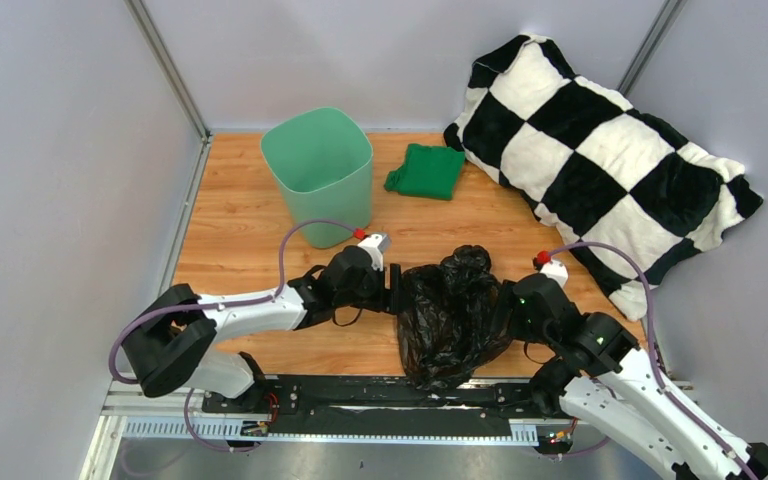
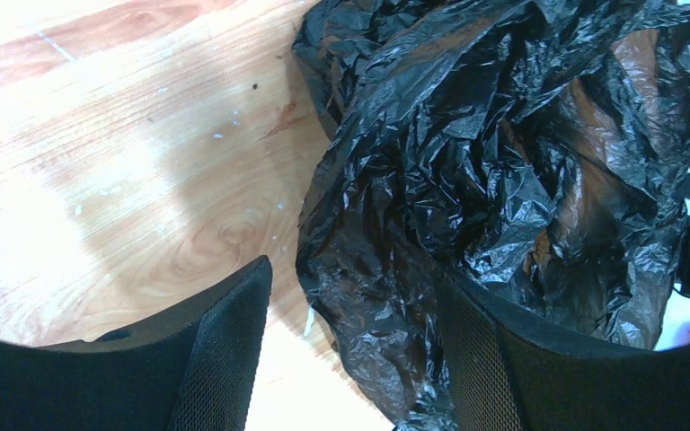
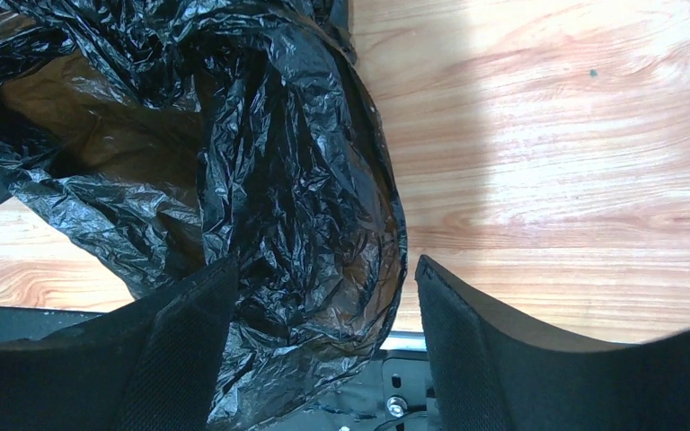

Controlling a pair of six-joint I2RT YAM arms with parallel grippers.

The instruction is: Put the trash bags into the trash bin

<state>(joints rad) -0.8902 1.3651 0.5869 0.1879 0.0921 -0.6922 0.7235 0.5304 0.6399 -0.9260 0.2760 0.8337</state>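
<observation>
At the near edge of the wooden table (image 1: 250, 215), between the two arms, the black trash bag (image 1: 450, 315) lies in a crumpled, glossy heap. Its lower end spills onto the black base rail (image 1: 340, 395).

The left gripper (image 1: 395, 288) meets the bag from its left side. In the left wrist view its jaws stand spread. A fold of the bag (image 2: 503, 180) fills most of the gap and lies against one finger (image 2: 476, 359). The other finger (image 2: 225, 350) stays clear of the plastic, with bare wood showing beside it.

The right gripper (image 1: 508, 300) comes at the bag from the opposite side. In the right wrist view its jaws also stand spread. The bag (image 3: 278, 180) bulges into the gap and touches one finger (image 3: 180, 350), while the other finger (image 3: 467, 341) is apart from it over open wood (so neither pincer pinches the plastic).

The mint-green trash bin (image 1: 318, 175) stands upright at the far left of the table, mouth up and well apart from the bag, which lies outside it. Just to the right of the bin is a folded green cloth (image 1: 426, 170), and a black-and-white checkered pillow (image 1: 600, 160) leans in the far right corner.
</observation>
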